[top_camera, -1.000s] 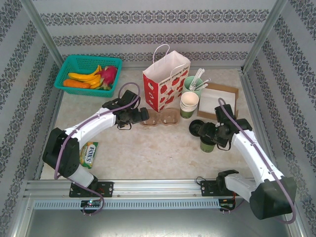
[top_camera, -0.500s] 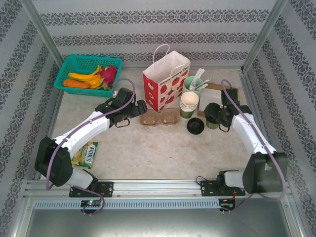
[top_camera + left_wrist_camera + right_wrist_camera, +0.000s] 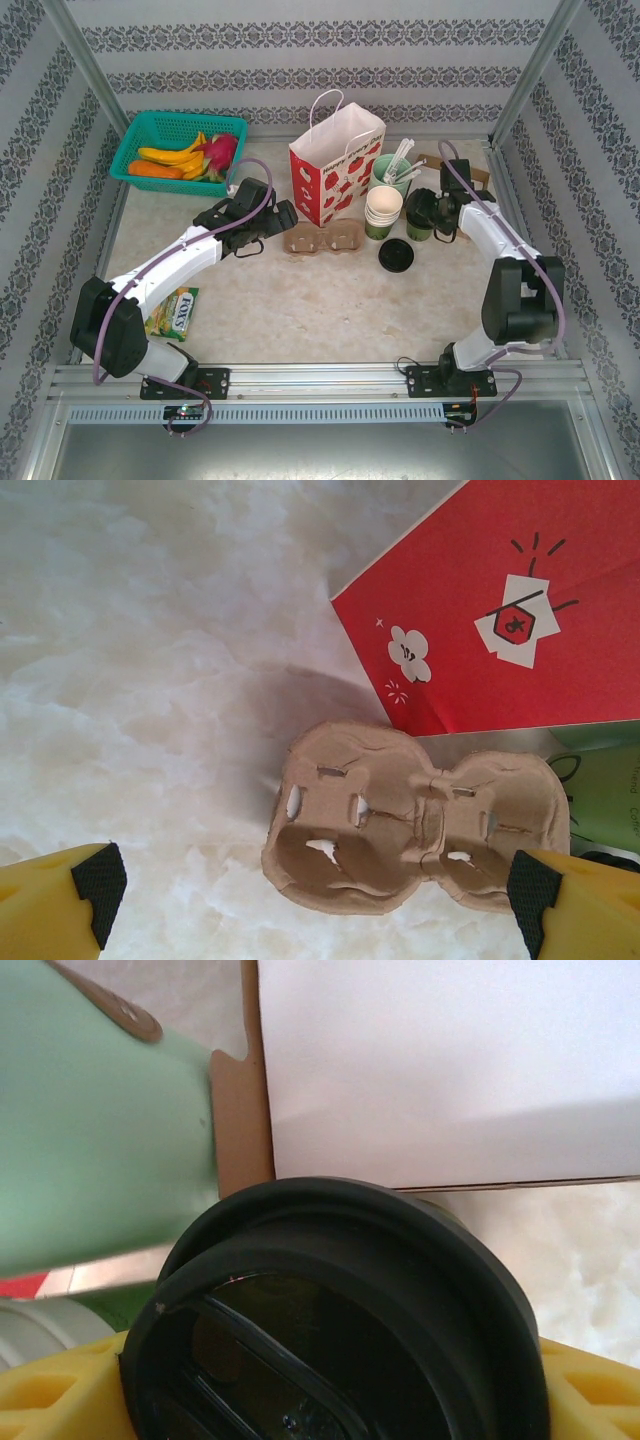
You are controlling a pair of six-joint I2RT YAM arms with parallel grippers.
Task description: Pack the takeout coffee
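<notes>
right wrist: right hand (image 3: 330,1385) seemingly clasps takeout coffee (image 3: 340,1290).

Red-and-white apple-print bag (image 3: 335,165), teal basket (image 3: 160,128), brown cup carrier (image 3: 323,238), black-lidded dark-green takeout coffee (image 3: 421,210)

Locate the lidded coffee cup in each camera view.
Top: coffee cup right of centre, beside the cup stack, in the right end effector.
Right wrist: lower middle, black lid up close between yellow fingers.
Left wrist: faces the cardboard carrier.
Shared landmark: mint cup, up-left of it.
</notes>
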